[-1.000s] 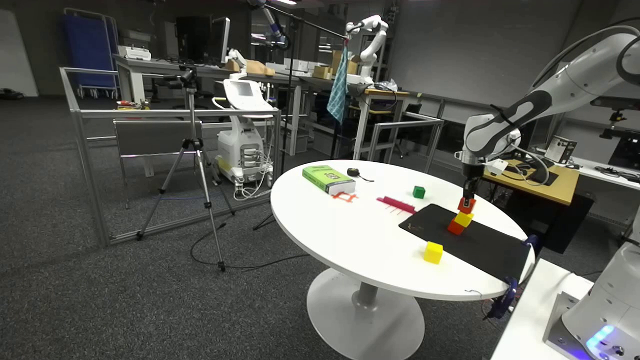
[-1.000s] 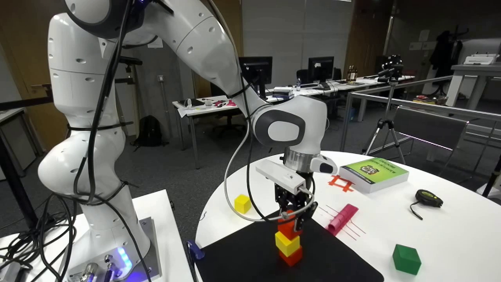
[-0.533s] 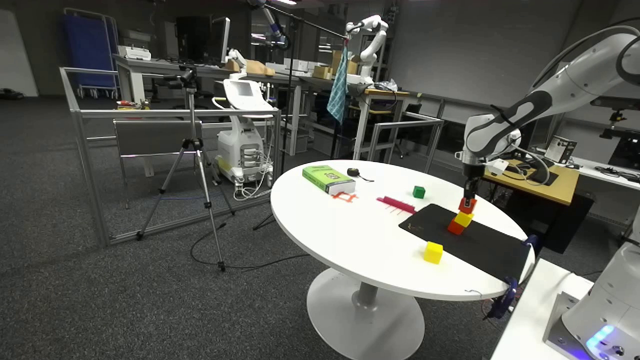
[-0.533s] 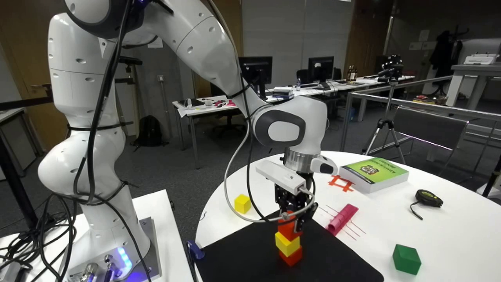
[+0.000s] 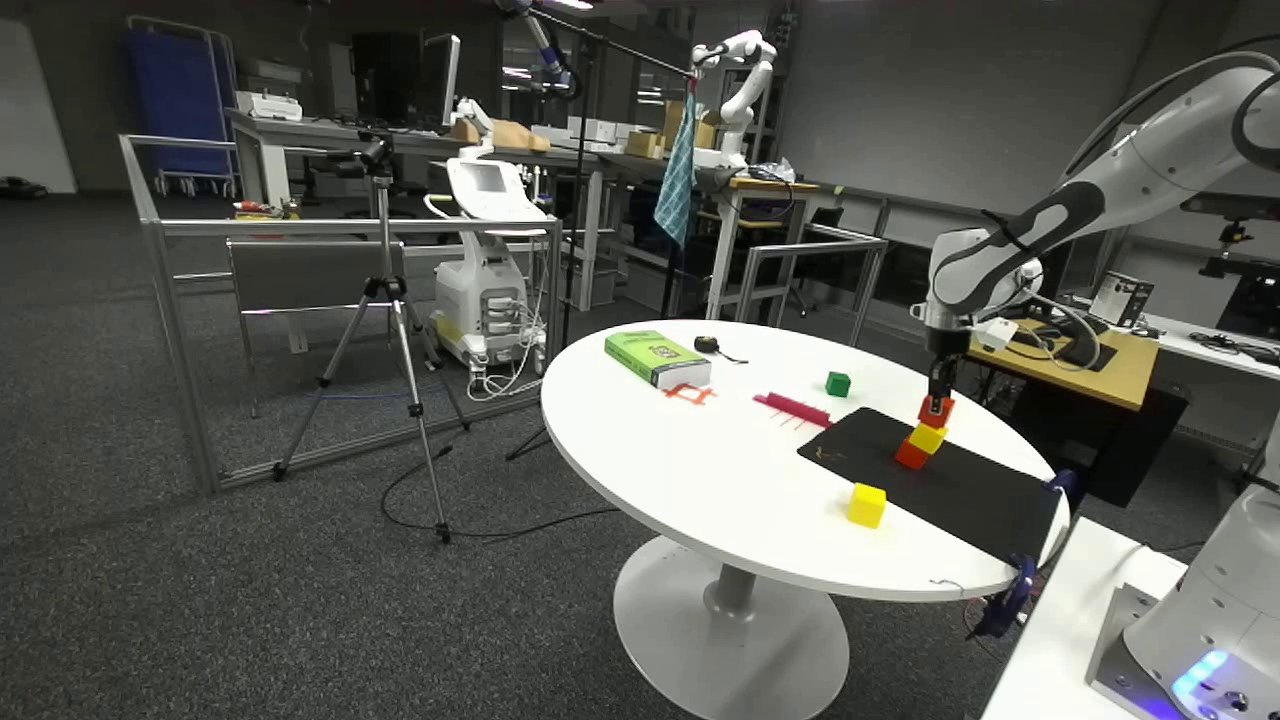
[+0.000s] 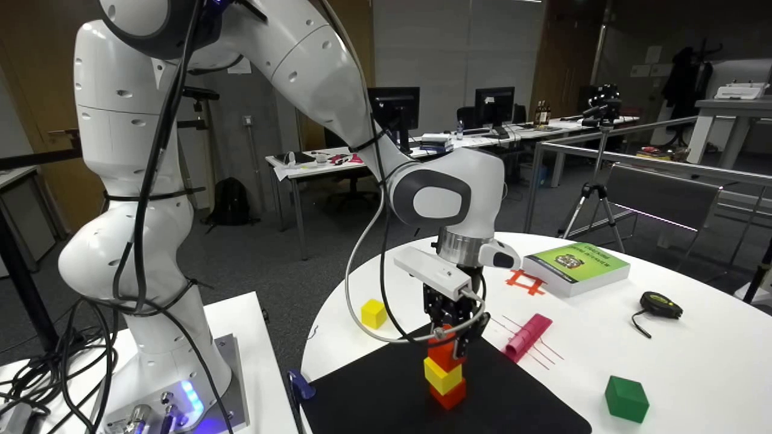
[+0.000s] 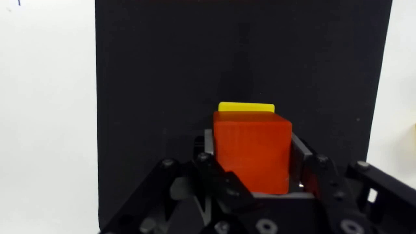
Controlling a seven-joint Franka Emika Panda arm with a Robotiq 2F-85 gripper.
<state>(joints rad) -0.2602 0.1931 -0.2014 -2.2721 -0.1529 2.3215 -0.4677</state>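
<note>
Above the black mat, the part-closed gripper pinches a red cube.

Round white table with black mat, green cube, book

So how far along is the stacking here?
Done: a yellow cube sits on the lower red cube on the black mat. In hand: the gripper grips the upper red cube above the yellow one; whether they touch is unclear. Left, probably: letting go. The green cube and second yellow cube sit off the mat, unstacked.
</note>
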